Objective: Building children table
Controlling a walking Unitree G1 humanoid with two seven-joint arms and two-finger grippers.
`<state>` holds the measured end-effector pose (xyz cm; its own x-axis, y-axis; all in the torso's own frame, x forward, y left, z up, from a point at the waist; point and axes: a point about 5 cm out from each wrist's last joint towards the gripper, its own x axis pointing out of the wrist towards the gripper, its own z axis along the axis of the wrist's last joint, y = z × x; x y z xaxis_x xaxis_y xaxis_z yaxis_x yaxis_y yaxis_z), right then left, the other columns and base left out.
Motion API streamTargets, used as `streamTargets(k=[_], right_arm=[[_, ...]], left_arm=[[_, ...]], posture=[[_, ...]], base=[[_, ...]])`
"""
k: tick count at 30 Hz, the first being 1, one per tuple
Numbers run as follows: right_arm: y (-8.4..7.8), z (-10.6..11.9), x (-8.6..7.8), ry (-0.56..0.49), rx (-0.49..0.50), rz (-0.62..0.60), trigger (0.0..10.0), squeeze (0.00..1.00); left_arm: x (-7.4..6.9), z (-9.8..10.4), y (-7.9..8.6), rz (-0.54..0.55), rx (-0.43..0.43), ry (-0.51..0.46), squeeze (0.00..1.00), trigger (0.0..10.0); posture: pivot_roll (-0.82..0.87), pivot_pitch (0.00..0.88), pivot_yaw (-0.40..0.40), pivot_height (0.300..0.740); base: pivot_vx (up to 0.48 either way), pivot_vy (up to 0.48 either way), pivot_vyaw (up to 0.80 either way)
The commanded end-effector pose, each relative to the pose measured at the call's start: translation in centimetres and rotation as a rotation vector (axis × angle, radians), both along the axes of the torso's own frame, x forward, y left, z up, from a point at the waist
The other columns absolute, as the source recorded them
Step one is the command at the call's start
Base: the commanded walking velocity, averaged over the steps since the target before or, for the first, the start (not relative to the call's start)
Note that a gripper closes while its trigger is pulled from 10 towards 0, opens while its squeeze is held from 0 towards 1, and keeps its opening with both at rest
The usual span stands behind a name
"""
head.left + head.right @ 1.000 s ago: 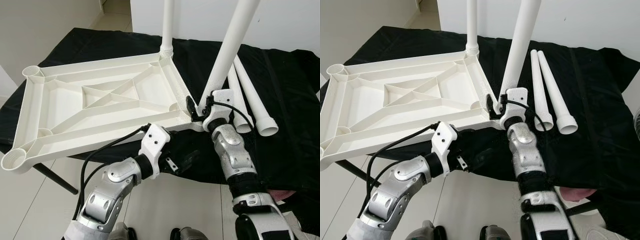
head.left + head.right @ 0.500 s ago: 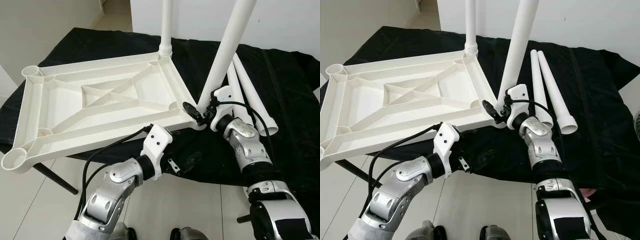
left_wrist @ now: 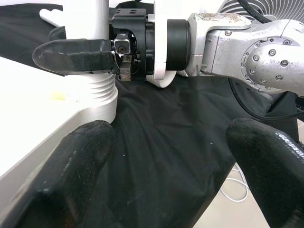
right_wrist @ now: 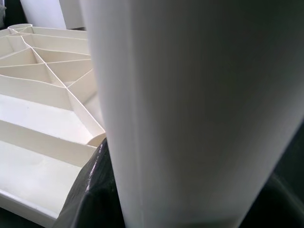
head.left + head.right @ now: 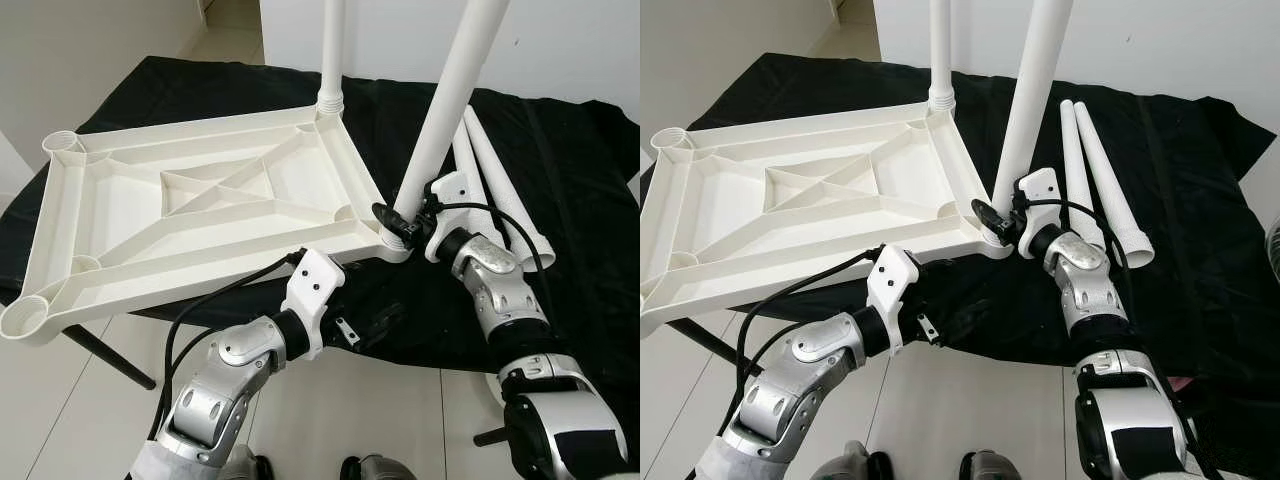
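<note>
The right gripper [image 5: 398, 224] clamps the base of a white leg [image 5: 448, 98] where it meets the near right corner socket of the upturned tabletop [image 5: 200, 215], the silver forearm angling up from five o'clock with its wrist bent toward the socket. One black finger [image 3: 76, 55] lies across the leg just above the ribbed collar, seen from the left wrist. The left gripper [image 5: 380, 320] hangs below the tabletop's near edge, forearm rising from seven o'clock, its two fingers spread wide over the black cloth [image 5: 580, 200] and holding nothing.

The tabletop lies underside up, white, with raised ribs crossing in a diamond at its centre and round sockets at the corners. A second leg [image 5: 333, 50] stands upright in the far right socket at twelve o'clock. The held leg leans toward one o'clock. Two more legs [image 5: 500, 195] lie side by side on the cloth at three o'clock of the gripper, open ends toward the robot.

Both standing legs run off the top of the head views. The right wrist camera sees the leg's white wall at close range, with ribs at one side; how far the leg sits in its socket cannot be made out.
</note>
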<state>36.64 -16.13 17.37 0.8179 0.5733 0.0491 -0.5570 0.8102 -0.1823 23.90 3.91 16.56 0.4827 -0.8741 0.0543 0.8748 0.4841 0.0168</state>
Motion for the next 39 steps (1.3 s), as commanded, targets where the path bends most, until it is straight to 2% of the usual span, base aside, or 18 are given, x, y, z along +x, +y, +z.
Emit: streamTargets(k=[1, 15, 18, 24, 28, 34, 35, 39], right_arm=[[0.1, -1.9, -0.3, 0.072, -0.011, -0.064, 10.0, 0.0], [2.0, -2.5, -1.3, 0.078, 0.118, -0.292, 10.0, 0.0], [3.2, -2.6, -2.3, 0.078, 0.185, -0.434, 10.0, 0.0], [4.3, -2.5, -3.1, 0.08, 0.217, -0.51, 10.0, 0.0], [4.9, -2.4, -4.0, 0.076, 0.25, -0.62, 10.0, 0.0], [5.5, -2.5, -4.5, 0.093, 0.254, -0.618, 10.0, 0.0], [5.6, -2.3, -4.5, 0.095, 0.26, -0.614, 10.0, 1.0], [5.5, -2.2, -4.5, 0.091, 0.259, -0.613, 10.0, 1.0]], left_arm=[[0.1, 0.0, 0.0, 0.03, 0.001, 0.006, 0.0, 10.0], [0.1, -0.1, 0.0, 0.021, 0.005, 0.005, 0.0, 10.0], [0.1, -0.1, 0.1, 0.017, 0.008, 0.006, 0.0, 10.0], [0.1, -0.2, 0.0, 0.014, 0.009, 0.007, 0.0, 10.0], [0.1, -0.2, 0.0, 0.011, 0.01, 0.009, 0.0, 10.0], [0.2, -0.2, 0.1, 0.011, 0.011, 0.011, 0.0, 10.0], [0.2, -0.2, 0.1, 0.011, 0.012, 0.011, 0.0, 10.0], [0.2, -0.2, 0.1, 0.01, 0.012, 0.01, 0.0, 10.0]], posture=[[-0.07, 0.091, 0.016, 0.74], [-0.07, 0.081, 0.018, 0.74], [-0.07, 0.071, 0.019, 0.74], [-0.07, 0.071, 0.019, 0.74], [-0.06, 0.064, 0.017, 0.74], [-0.06, 0.06, 0.019, 0.74], [-0.06, 0.06, 0.019, 0.74], [-0.06, 0.06, 0.019, 0.74]], base=[[0.0, 0.0, 0.0], [0.0, 0.0, 0.0], [0.0, 0.0, 0.0], [0.0, 0.0, 0.0], [0.0, 0.0, 0.0], [0.0, 0.0, 0.0], [0.0, 0.0, 0.0], [0.0, 0.0, 0.0]])
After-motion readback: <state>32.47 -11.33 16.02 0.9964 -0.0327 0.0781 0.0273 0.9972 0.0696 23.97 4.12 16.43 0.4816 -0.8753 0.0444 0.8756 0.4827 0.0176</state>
